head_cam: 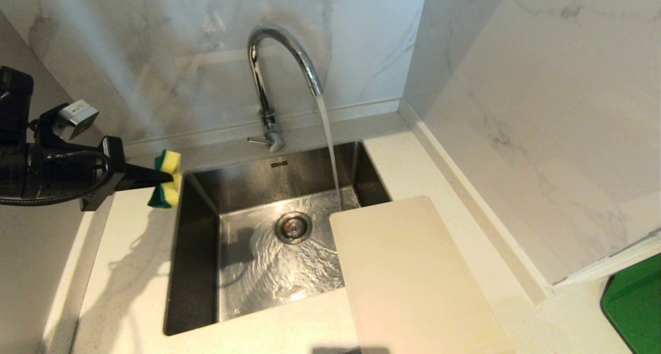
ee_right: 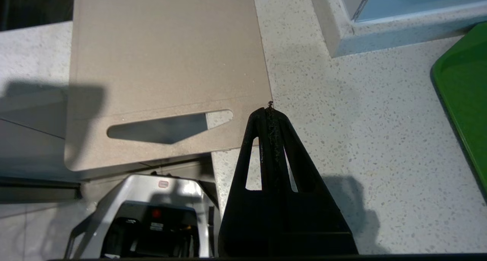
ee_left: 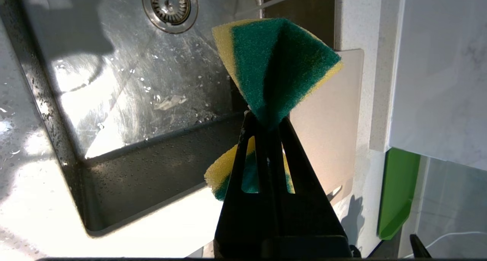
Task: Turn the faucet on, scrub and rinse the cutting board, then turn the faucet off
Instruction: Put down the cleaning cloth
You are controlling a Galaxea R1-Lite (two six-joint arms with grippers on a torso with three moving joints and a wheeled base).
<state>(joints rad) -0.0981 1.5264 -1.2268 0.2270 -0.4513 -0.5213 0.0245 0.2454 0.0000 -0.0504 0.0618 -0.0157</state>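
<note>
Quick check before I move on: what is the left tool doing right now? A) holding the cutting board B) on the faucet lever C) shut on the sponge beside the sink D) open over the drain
C: the left tool pinches the green-and-yellow sponge folded, at the sink's left edge.

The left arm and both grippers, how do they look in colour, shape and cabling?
The left gripper is matte black, tapering from a broad base to a narrow tip. Each finger has a long slot cut through it. A black cable loops along the arm, and a small silver-grey block sits above it. The right gripper looks the same.
</note>
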